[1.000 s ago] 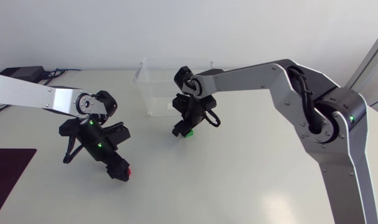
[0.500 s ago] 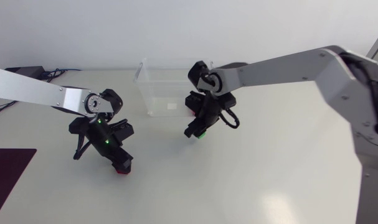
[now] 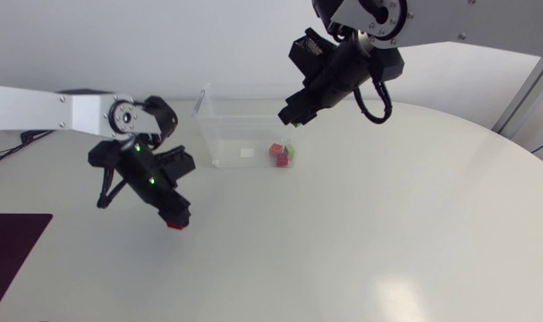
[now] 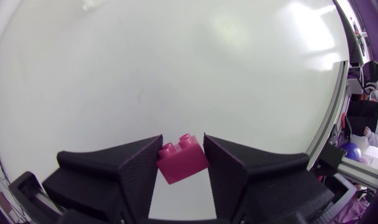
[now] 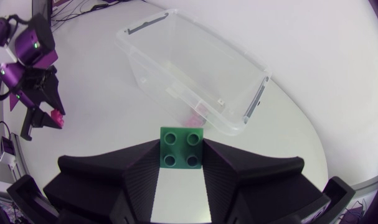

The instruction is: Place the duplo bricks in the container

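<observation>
Head view: the left claw [image 3: 173, 217] hangs low over the table [image 3: 360, 233], clenched on a red duplo brick [image 3: 175, 224]. The right claw [image 3: 292, 114] is high beside the clear container [image 3: 222, 134], which holds three bricks [image 3: 282, 154].

Left wrist view: both fingers pinch the red duplo brick, lifted for carrying.

Right wrist view: the claw grasps a green duplo brick [image 5: 182, 147]. The container lies ahead and below, probably the drop target.

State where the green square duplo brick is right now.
In the right wrist view, the green square duplo brick is held between the two fingers of the right gripper, with the clear plastic container ahead of and below it.
</observation>
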Tool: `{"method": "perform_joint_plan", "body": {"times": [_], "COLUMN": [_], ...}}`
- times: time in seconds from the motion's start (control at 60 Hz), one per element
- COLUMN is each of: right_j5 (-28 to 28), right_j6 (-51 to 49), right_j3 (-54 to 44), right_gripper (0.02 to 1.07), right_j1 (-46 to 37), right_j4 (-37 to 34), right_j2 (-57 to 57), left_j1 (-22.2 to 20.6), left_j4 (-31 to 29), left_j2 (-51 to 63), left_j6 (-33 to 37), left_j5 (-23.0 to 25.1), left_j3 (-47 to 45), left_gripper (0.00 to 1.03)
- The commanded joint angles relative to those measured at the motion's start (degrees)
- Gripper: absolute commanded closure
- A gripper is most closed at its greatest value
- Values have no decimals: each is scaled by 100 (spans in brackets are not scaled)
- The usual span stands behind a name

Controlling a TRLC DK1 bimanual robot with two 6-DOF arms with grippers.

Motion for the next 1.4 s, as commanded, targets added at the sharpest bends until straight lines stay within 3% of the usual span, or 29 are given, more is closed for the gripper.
{"method": "perform_joint_plan", "body": {"times": [0.0,0.183,0.333,0.433,0.483,0.517,0.533,0.567,0.583,0.633,0.683,0.85,0.95,1.05,1.133,1.2,1.267,1.383], "right_j5": [22,57,93,172,198,224,233,347,462,629,681,629,629,857,1464,1552,1569,1516], "right_j6": [-15,-50,-50,-59,-59,-59,-68,-121,-173,-244,-252,-138,-68,38,-85,-182,-419,-419], "right_j3": [-126,32,498,647,823,963,1016,1201,1341,1596,1957,1570,638,-460,-1638,-2473,-3475,-5373], "right_gripper": [97,97,97,97,96,92,89,76,59,25,9,7,7,7,7,7,7,7], "right_j1": [-17,10,-8,10,36,45,62,89,124,150,133,-78,-149,-175,-184,-351,-544,-957], "right_j4": [137,436,665,946,1007,1007,1034,1051,1042,1051,902,928,1324,1807,2545,2888,3354,4400], "right_j2": [-147,-112,336,661,951,1154,1250,1461,1611,1848,2050,1268,-24,-1430,-2538,-3232,-3883,-5148], "left_j1": [-58,-295,-410,-304,-225,-207,-199,-199,-207,-225,-216,-128,-111,-155,-199,-172,-49,197], "left_j4": [-81,-697,-749,-741,-732,-670,-574,-354,-248,235,868,947,1501,1571,1905,1975,2538,3628], "left_j2": [-142,807,1967,2653,2934,3075,3083,3039,2987,2618,2134,983,-283,-1285,-2252,-2797,-3456,-4616], "left_j6": [-150,-317,-457,-809,-1029,-1169,-1196,-1213,-1231,-1319,-1363,-1538,-1776,-1960,-2013,-2004,-1960,-1406], "left_j5": [-104,-148,-166,-192,-271,-509,-535,-614,-737,-834,-895,-895,-720,-526,-535,-755,-1142,-1221], "left_j3": [916,3500,5794,6743,6937,6937,6840,6594,6462,5961,5381,5205,4511,3834,2604,1778,617,-1553], "left_gripper": [74,74,73,70,61,28,16,3,3,3,3,3,3,3,3,3,3,6]}}
